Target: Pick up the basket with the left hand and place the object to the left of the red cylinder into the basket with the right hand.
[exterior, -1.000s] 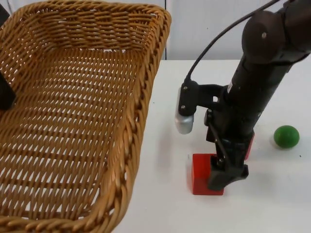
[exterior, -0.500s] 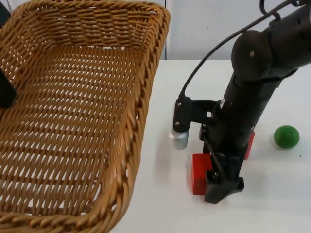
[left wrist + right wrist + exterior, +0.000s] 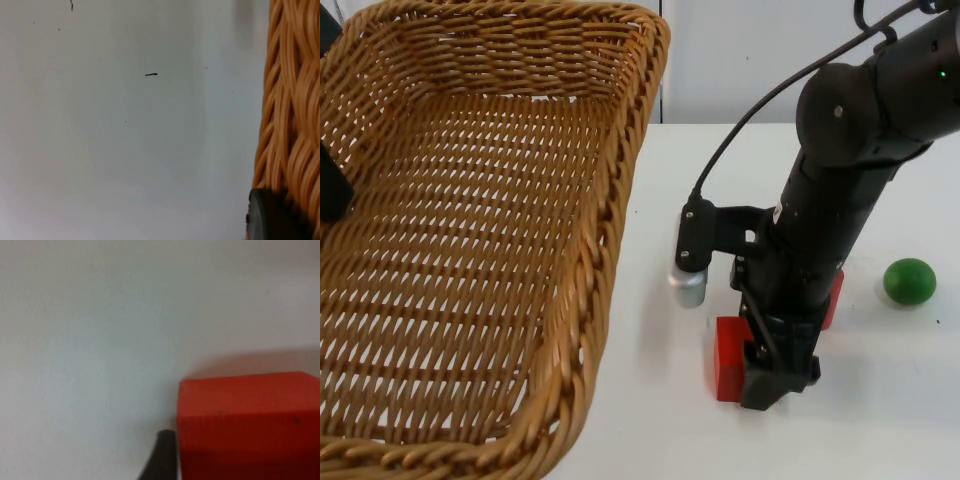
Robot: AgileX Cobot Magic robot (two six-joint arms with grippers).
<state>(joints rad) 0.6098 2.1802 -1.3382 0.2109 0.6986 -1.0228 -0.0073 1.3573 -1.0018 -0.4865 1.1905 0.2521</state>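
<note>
The wicker basket is held up over the left side of the table, with my left gripper shut on its left rim. A red cube rests on the white table right of the basket. My right gripper is down over it, and one black fingertip presses against the cube's side. The red cylinder stands just behind, mostly hidden by the right arm.
A green ball lies on the table at the far right. The grey partition wall closes off the back. The basket's right rim hangs close to the right arm.
The right arm came down and shifted slightly left onto the red cube, then stayed nearly still over the last half second. The basket has hardly moved.
</note>
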